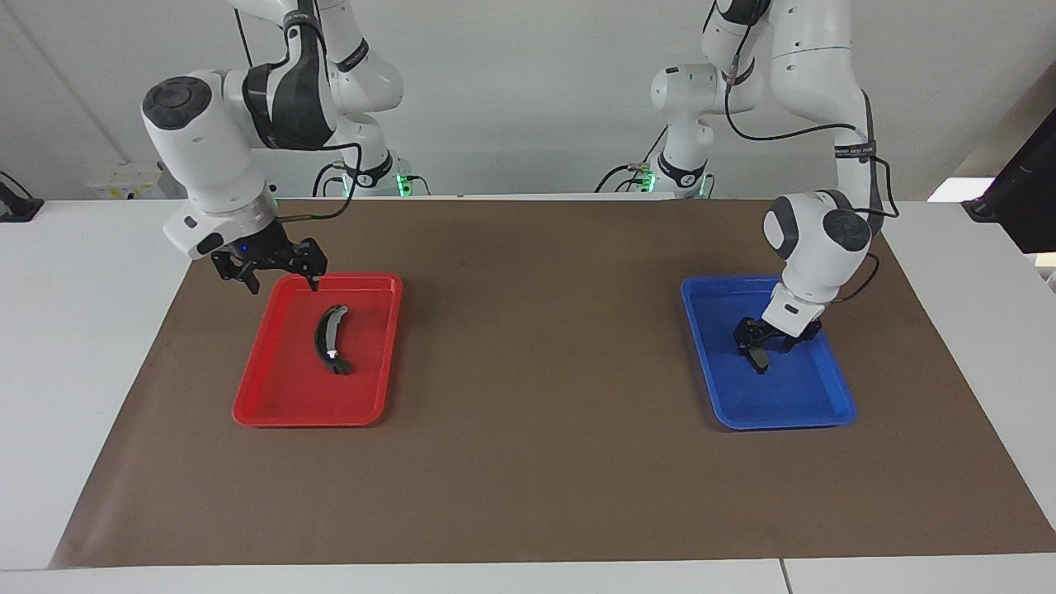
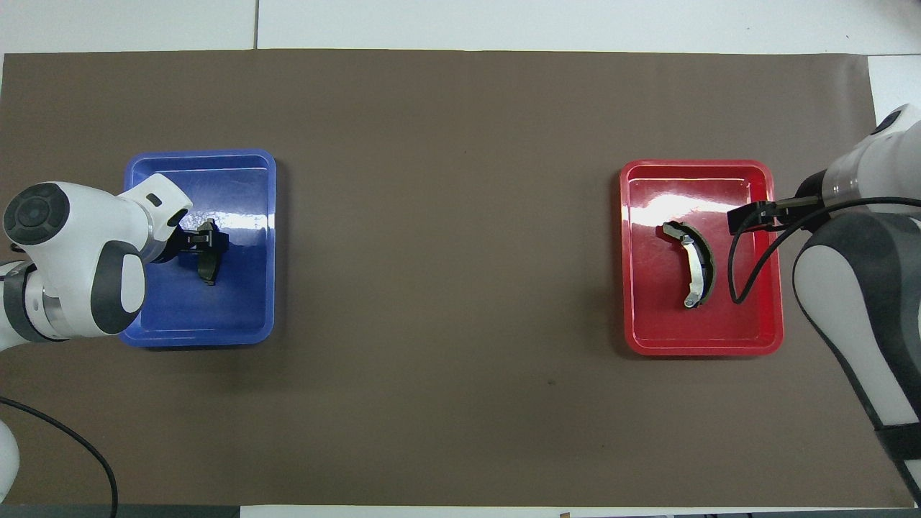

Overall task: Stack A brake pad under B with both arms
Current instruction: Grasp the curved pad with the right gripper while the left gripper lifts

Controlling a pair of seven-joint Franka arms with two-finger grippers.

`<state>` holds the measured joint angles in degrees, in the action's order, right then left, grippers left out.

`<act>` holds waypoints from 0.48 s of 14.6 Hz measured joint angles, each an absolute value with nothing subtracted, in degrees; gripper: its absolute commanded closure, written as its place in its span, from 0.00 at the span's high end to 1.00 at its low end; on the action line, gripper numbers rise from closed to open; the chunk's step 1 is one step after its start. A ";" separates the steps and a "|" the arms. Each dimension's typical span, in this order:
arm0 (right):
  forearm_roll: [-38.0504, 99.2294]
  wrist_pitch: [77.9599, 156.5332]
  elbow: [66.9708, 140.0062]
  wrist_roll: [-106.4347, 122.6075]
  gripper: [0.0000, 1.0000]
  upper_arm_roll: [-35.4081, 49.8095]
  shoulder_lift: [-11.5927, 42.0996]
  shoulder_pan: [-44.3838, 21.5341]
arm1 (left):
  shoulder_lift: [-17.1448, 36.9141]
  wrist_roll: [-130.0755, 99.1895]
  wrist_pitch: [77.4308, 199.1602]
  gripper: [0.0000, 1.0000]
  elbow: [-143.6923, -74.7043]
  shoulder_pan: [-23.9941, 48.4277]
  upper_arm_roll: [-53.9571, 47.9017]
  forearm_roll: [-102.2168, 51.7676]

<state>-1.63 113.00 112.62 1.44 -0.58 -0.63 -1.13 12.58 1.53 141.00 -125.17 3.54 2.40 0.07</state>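
Still at the pick-up stage, by the look of things, with nothing stacked yet. Finds the A brake pad (image 1: 756,358), a short, nearly flat dark grey piece, lying in the shallow blue plastic tray (image 1: 792,412) toward the left arm's end of the wide brown mat (image 1: 536,371). Shows the black two-finger left gripper (image 1: 769,345) down inside that tray, right at the pad and seemingly touching it; cannot tell whether a grip is made or not. Places B (image 1: 328,338), the long, slim, crescent-curved dark piece with a light grey strip and a small white spot, flat in the shallow red plastic tray (image 1: 280,404) toward the right arm's end, well apart from the pad. Has the black right gripper (image 1: 280,276) hanging above the red tray, spread wide and holding nothing, clear of the crescent. Calls next, probably, for a firm hold on the pad and a lift out of the blue tray to a spot on the bare mat between the two trays. Calls too for lowering the right gripper onto the crescent, across its narrow width, so as to carry it over and set it on top of the pad. Needs care over the crescent's curve, likely to rock on so short a base.
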 measured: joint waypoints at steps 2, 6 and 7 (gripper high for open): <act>-1.63 118.94 117.83 2.53 1.00 -0.57 -0.40 -1.21 | 12.35 1.53 140.75 0.38 -125.03 3.62 2.29 0.04; -1.63 129.96 126.62 5.34 1.00 -0.64 0.16 -1.11 | 11.61 1.53 139.40 0.38 -124.83 4.29 2.29 0.05; -1.63 132.25 128.17 6.03 1.00 -0.63 0.42 -1.12 | 11.40 1.53 138.88 0.38 -124.71 4.36 2.28 0.05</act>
<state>-1.63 132.25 128.17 6.03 -0.63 0.42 -1.12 11.40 1.53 138.88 -124.71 4.36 2.28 0.05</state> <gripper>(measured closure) 0.000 0.612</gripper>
